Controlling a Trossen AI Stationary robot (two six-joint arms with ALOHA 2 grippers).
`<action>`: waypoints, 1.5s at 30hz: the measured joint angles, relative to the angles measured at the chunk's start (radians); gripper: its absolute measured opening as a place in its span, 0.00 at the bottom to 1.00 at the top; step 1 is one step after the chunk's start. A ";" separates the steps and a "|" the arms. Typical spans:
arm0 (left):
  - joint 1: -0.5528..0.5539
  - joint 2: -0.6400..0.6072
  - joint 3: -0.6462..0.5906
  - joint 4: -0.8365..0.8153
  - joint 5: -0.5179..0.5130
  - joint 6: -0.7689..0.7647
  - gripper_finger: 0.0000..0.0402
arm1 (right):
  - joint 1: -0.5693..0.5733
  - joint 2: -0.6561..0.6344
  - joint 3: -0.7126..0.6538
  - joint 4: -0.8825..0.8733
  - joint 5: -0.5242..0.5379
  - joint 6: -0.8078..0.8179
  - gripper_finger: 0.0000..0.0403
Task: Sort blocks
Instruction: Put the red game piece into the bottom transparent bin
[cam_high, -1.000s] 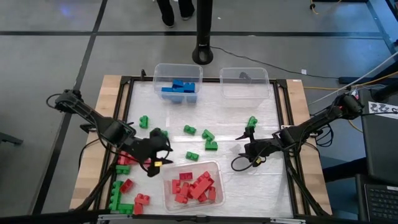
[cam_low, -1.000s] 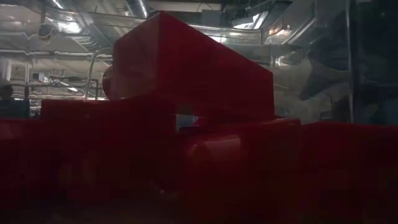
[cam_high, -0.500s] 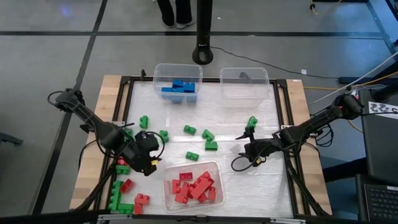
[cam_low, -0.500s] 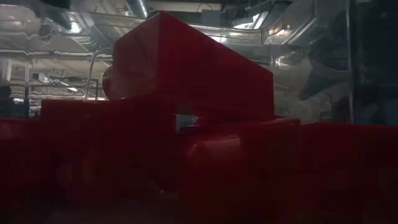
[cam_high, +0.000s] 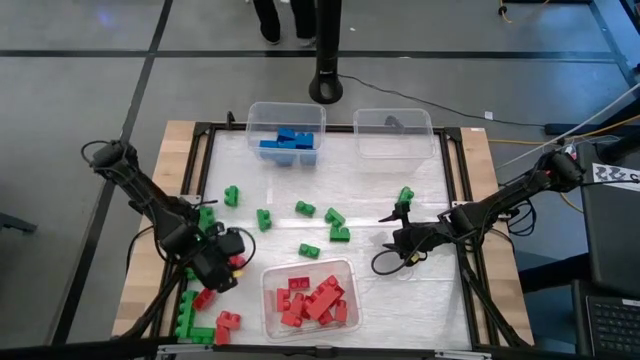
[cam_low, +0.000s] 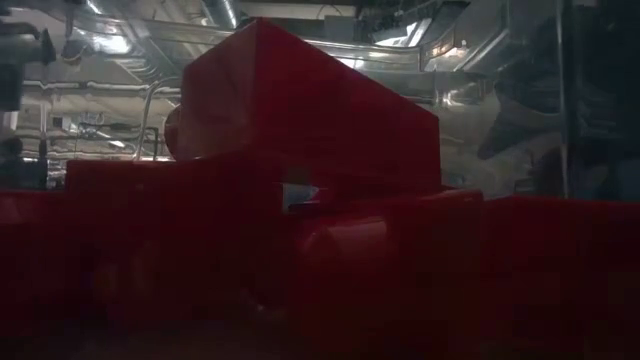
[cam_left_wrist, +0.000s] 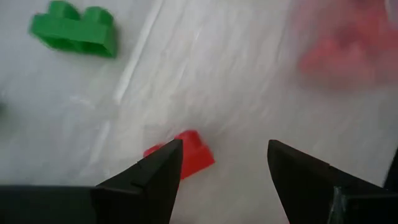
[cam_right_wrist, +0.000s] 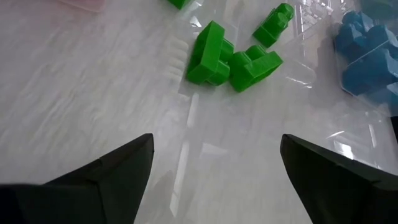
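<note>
Nearest the front edge of the counter (cam_high: 300, 150), a clear rectangular plastic bin holding red studded plastic bricks (cam_high: 310, 300) sits at centre. The low view is filled almost wholly by these red bricks (cam_low: 310, 110) seen through the bin wall, with the room's ceiling pipework behind.

To the left of that bin, at the front left corner, a loose group of red and green studded bricks (cam_high: 200, 320) lies on the counter. Just behind this group, the left gripper (cam_high: 222, 268) hangs low over the counter. In the left wrist view its fingers (cam_left_wrist: 155, 177) stand apart with nothing between them; a small red studded brick (cam_left_wrist: 186, 154) lies on the counter just beyond one fingertip, and a green studded brick (cam_left_wrist: 76, 28) lies farther off.

At mid-counter, several green studded bricks (cam_high: 335, 225) lie scattered, two of them touching. On the right side, the right gripper (cam_high: 400, 240) is low over the counter, with a single green brick (cam_high: 404, 196) near it. Its fingers (cam_right_wrist: 112, 174) are spread wide and hold nothing; two green bricks touching each other (cam_right_wrist: 230, 57) lie on the counter ahead of it.

At the far edge, a clear bin holding blue studded bricks (cam_high: 287, 140) stands left of centre. Beside it, apart, is a second clear bin (cam_high: 393, 135); one dark item shows in it, which I cannot identify.
</note>
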 joint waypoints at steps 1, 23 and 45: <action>-0.013 0.004 -0.009 0.002 0.000 0.024 0.55 | 0.000 0.000 0.000 0.000 0.000 0.000 0.87; -0.052 0.122 -0.163 0.081 -0.002 0.340 0.51 | 0.000 0.000 0.000 -0.002 0.000 -0.009 0.87; -0.049 0.186 -0.167 0.136 -0.133 0.299 0.51 | 0.000 0.000 0.000 0.000 0.016 -0.009 0.87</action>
